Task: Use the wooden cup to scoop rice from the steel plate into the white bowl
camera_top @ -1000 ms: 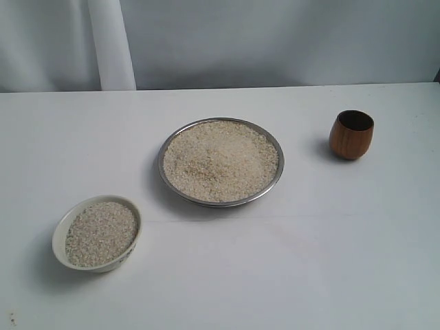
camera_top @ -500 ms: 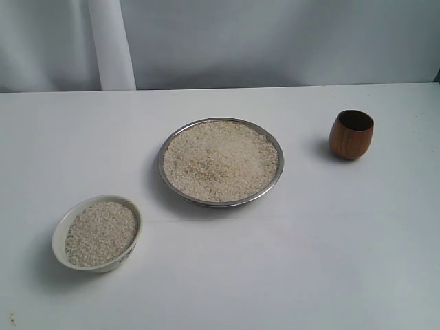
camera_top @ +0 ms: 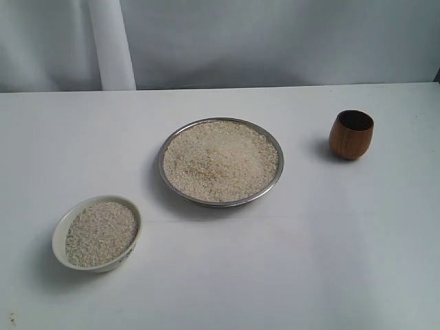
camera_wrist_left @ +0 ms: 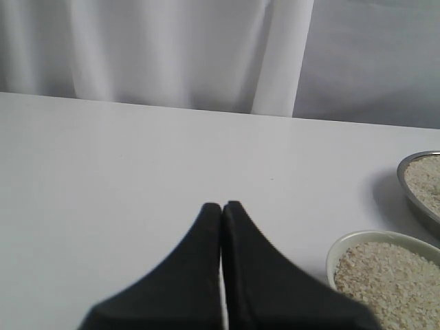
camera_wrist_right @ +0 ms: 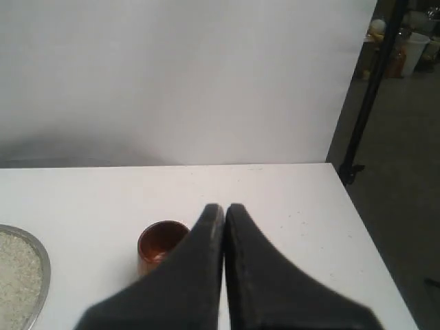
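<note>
One steel plate (camera_top: 162,172) heaped with rice (camera_top: 220,159) is seen on the table (camera_top: 344,261), one rice-filled white bowl (camera_top: 60,237) apart at front left, one wooden cup (camera_top: 350,135) upright at right. Both left gripper (camera_wrist_left: 221,206) and right gripper (camera_wrist_right: 224,207) are pressed closed, holding nothing.

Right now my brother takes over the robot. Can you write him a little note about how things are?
Left gripper: shut, empty, near the white bowl.
Right gripper: shut, empty, near the wooden cup.
The cup stands upright right of the steel plate, which is heaped with rice; the bowl, left of it, already holds rice.
Done: cup not picked up yet. Left: grasp cup, scoop, pour into bowl.
</note>
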Controlling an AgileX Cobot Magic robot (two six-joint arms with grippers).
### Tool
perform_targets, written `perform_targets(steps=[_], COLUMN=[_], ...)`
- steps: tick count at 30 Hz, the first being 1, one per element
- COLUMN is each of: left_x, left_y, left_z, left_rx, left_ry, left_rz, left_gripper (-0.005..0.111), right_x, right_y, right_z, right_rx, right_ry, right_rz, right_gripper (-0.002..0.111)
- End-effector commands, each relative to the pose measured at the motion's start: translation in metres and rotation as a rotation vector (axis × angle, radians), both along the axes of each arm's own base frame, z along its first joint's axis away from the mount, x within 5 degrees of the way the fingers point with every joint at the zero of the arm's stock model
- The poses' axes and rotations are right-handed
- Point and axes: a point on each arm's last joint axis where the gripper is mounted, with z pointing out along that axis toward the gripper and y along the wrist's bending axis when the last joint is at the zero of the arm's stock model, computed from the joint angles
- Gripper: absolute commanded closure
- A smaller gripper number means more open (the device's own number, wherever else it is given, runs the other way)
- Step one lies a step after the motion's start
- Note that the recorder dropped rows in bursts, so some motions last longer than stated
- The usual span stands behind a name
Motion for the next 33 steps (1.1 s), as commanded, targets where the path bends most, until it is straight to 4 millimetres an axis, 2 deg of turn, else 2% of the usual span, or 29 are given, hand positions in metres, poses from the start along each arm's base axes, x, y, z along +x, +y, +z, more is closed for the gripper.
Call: perform_targets(steps=[1,16,22,24,26,28,29,30,32,33], left_x=[0.000,0.000,0.000,0.000,0.000,0.000,0.000,0.000,0.000,0.000], left_y=[0.000,0.000,0.000,0.000,0.000,0.000,0.000,0.000,0.000,0.000], left_z=[0.000,0.000,0.000,0.000,0.000,0.000,0.000,0.000,0.000,0.000], left_rx=[-0.009,-0.009,-0.009,-0.009,-0.009,-0.009,-0.009,-0.009,-0.009,-0.009], left_ry=[-0.005,-0.005,-0.005,-0.005,-0.005,-0.005,-0.005,-0.005,-0.005,-0.005], left_rz=[-0.006,-0.006,-0.006,-0.006,-0.006,-0.006,-0.006,-0.006,-0.006,-0.006], left_gripper=[0.107,0.107,0.107,0.107,0.107,0.107,0.107,0.107,0.107,0.107], right_x=[0.002,0.005,0.034,0.038,0.041,0.044,0.047,0.050,0.055,0.057], right_y=[0.001,0.009,0.013,0.017,0.021,0.020,0.020,0.020,0.019,0.020], right_z=[0.007,0.011,-0.013,-0.014,-0.015,-0.020,-0.024,-0.025,-0.032,-0.034], right_rx=[0.020,0.044,0.044,-0.069,-0.117,-0.102,-0.089,-0.062,-0.050,-0.057], right_ry=[-0.047,-0.104,-0.019,-0.039,-0.072,-0.101,-0.118,-0.123,-0.105,-0.094], right_rz=[0.017,0.078,0.102,0.149,0.170,0.155,0.144,0.130,0.122,0.125], right_gripper=[0.108,0.108,0.108,0.108,0.097,0.067,0.042,0.028,0.005,0.003])
